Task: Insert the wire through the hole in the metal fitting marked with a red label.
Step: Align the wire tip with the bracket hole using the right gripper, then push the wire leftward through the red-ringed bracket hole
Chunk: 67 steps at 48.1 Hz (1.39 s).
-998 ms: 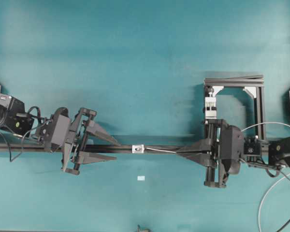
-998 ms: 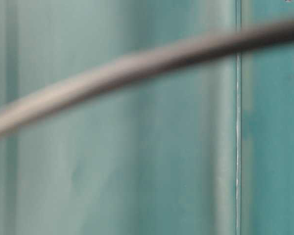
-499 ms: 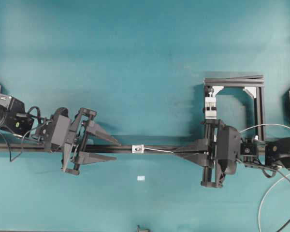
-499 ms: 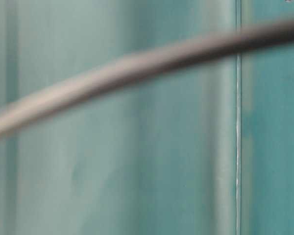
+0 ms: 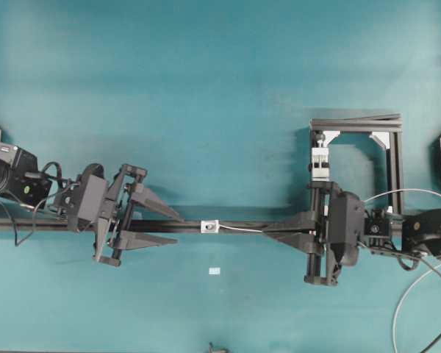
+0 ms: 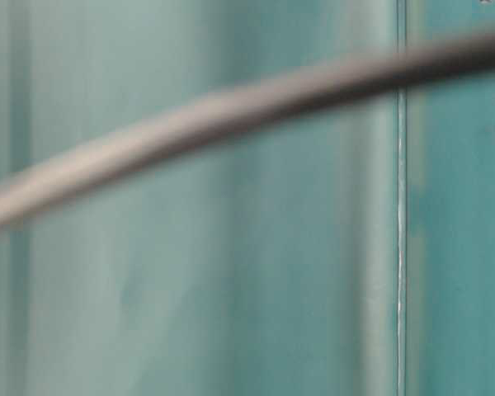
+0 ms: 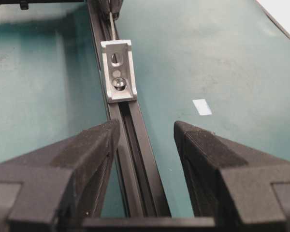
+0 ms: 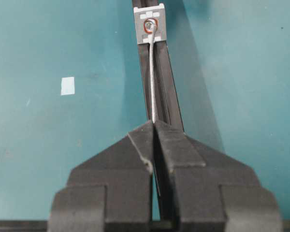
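A black rail (image 5: 59, 225) crosses the table with the small silver metal fitting (image 5: 209, 226) mounted on it. In the right wrist view the fitting (image 8: 151, 19) has a red ring around its hole (image 8: 149, 25). My right gripper (image 5: 264, 232) is shut on the thin wire (image 5: 241, 229). The wire (image 8: 152, 77) runs from the gripper (image 8: 153, 123) straight to the ringed hole, its tip at the opening. My left gripper (image 5: 176, 227) stands open left of the fitting, straddling the rail. In the left wrist view the gripper (image 7: 146, 128) faces the fitting (image 7: 118, 72), with the wire (image 7: 112, 21) behind it.
An aluminium frame (image 5: 393, 147) with a silver clamp (image 5: 320, 163) stands at the back right. A pale tape scrap (image 5: 214, 271) lies in front of the rail. A white cable (image 5: 404, 193) loops at the right. The table-level view shows only a blurred grey cable (image 6: 231, 103).
My right gripper has shifted a little to the left along the rail, carrying the wire toward the fitting. The left gripper has stayed put.
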{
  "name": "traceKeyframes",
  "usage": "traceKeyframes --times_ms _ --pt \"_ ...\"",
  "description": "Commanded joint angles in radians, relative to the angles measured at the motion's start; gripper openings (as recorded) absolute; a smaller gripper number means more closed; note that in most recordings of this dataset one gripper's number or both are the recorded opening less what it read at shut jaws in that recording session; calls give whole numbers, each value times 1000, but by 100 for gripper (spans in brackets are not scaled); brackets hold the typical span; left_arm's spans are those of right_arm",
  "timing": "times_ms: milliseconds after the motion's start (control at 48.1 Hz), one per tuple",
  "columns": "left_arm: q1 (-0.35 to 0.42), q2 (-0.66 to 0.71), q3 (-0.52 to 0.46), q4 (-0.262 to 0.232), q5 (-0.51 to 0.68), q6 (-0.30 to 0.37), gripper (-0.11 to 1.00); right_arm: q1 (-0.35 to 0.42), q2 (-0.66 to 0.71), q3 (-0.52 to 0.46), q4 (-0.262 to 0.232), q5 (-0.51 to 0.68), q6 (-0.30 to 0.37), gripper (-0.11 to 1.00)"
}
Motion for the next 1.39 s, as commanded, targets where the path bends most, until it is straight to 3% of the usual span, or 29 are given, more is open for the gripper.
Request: traceKeyframes --times_ms 0,1372 --pt "-3 -26 -6 3 -8 2 9 -17 -14 -17 -2 -3 -8 0" --pt "-3 -40 -9 3 31 2 9 -75 34 -121 -20 46 -100 0"
